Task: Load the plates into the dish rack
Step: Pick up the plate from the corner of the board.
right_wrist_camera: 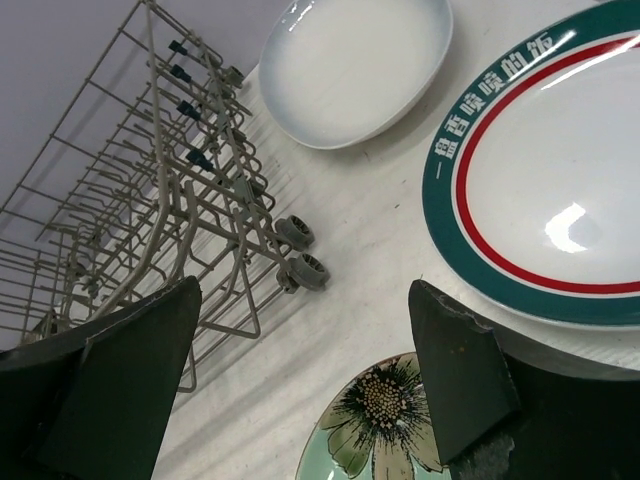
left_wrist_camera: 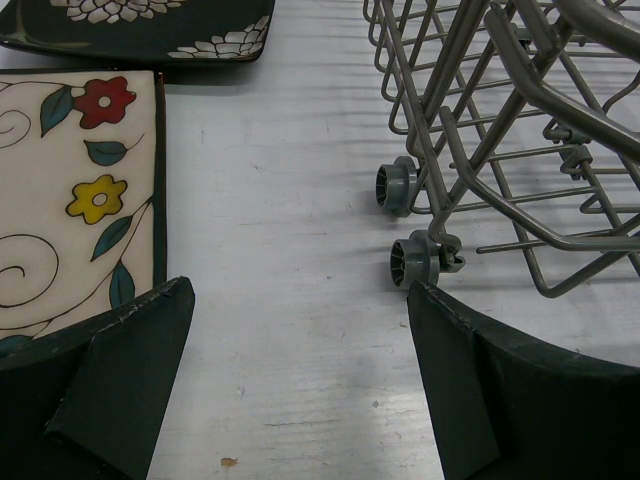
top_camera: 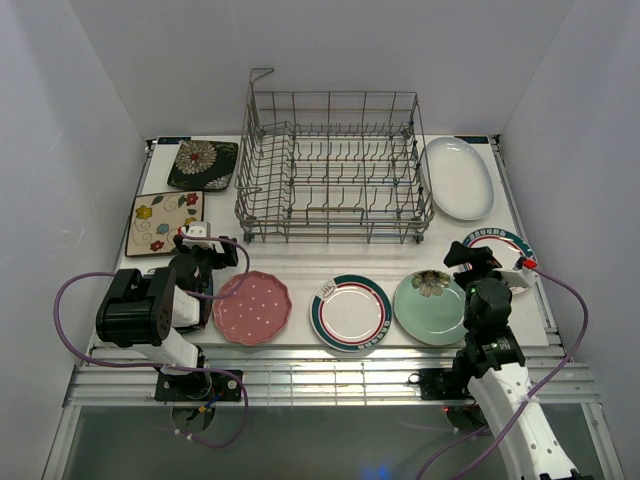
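Plainly, both pairs of fingers stood spread wide with nothing between them. Ahead of the left gripper [left_wrist_camera: 300,290] lay bare, scuffed white table [left_wrist_camera: 290,180]. Off its left finger [left_wrist_camera: 130,370] sat a square cream plate [left_wrist_camera: 70,200] painted with red and yellow flowers and curling stems, dark along the rim. Beyond that was a glossy black square plate [left_wrist_camera: 150,25] with pale blossoms. Off the right finger rose the dish rack [left_wrist_camera: 520,130], a grey wire basket with tall sides and upright tines, resting on small ribbed wheels [left_wrist_camera: 395,187]. The right gripper [right_wrist_camera: 305,290] hung with the same rack to the left of its fingers and a smooth white oval plate [right_wrist_camera: 355,65] ahead. A round white plate [right_wrist_camera: 560,180], banded in green and red with white lettering, lay just off its right finger, and a mint plate [right_wrist_camera: 385,420] with a painted flower lay below, between the fingers. Behind and to the right of the left gripper lay a pink scalloped plate [top_camera: 252,307] dotted white, and beside it another green-rimmed round plate [top_camera: 351,312]. Every plate lay flat on the table, outside the rack.
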`<state>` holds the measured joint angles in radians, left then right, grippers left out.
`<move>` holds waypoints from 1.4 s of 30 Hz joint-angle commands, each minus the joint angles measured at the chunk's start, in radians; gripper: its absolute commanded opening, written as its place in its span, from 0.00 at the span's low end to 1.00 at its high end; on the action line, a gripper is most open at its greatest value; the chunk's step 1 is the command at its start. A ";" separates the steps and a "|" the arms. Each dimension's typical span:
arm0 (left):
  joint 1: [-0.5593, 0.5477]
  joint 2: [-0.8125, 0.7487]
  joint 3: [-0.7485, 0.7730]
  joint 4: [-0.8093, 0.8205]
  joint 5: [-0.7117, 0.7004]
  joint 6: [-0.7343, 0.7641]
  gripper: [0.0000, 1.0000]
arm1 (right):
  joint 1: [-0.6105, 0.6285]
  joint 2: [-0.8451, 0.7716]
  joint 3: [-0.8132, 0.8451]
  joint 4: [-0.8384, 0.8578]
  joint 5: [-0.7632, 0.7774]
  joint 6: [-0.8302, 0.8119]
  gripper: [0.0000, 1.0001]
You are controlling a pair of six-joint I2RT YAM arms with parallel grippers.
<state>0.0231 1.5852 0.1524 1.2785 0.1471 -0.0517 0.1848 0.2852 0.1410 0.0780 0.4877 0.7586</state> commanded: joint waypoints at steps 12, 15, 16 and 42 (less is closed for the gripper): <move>-0.002 -0.008 0.018 0.002 0.019 0.004 0.98 | 0.001 0.245 0.222 -0.043 0.132 0.168 0.90; 0.000 -0.010 0.018 0.002 0.019 0.004 0.98 | -0.002 0.316 0.259 -0.049 0.146 0.211 0.90; 0.000 -0.008 0.018 0.002 0.019 0.003 0.98 | -0.005 0.331 0.269 -0.050 0.149 0.222 0.90; -0.002 -0.010 0.018 0.002 0.019 0.004 0.98 | -0.386 0.894 0.476 0.160 -0.360 0.312 0.95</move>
<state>0.0231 1.5852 0.1528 1.2781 0.1474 -0.0517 -0.1894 1.1400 0.5529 0.1425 0.2073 1.0668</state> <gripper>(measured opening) 0.980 0.945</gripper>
